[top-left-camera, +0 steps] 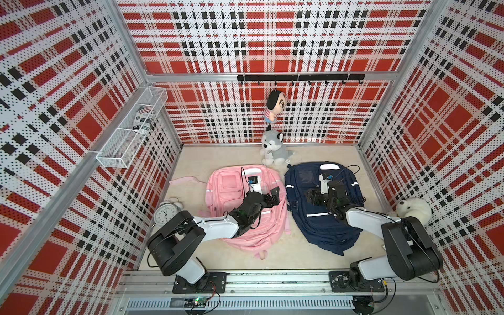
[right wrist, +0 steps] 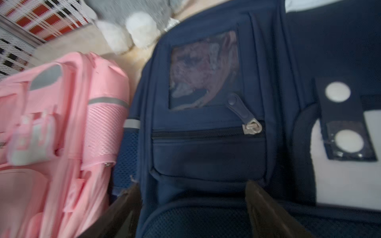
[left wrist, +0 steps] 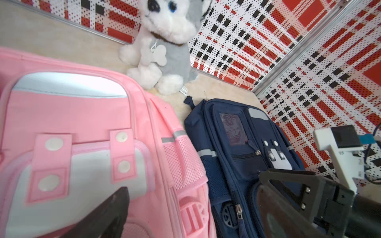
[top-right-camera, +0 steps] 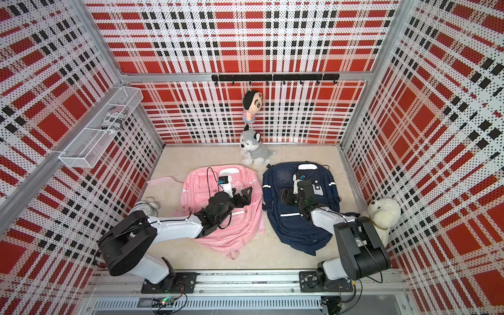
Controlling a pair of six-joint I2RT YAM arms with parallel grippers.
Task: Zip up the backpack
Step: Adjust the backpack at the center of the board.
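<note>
The navy backpack [right wrist: 206,160] lies right of the pink backpack [top-left-camera: 226,188], its top toward the far wall. The right gripper [right wrist: 191,184] is nearer and hovers over it, wide open and empty. The pocket's zip slider [right wrist: 253,126] sits just beyond, at the right end of a left-right track. The left gripper [top-left-camera: 273,197] gapes empty.

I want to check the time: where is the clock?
In a top view the clock is on the floor at the robot's left, between the pink backpack and the left wall.
</note>
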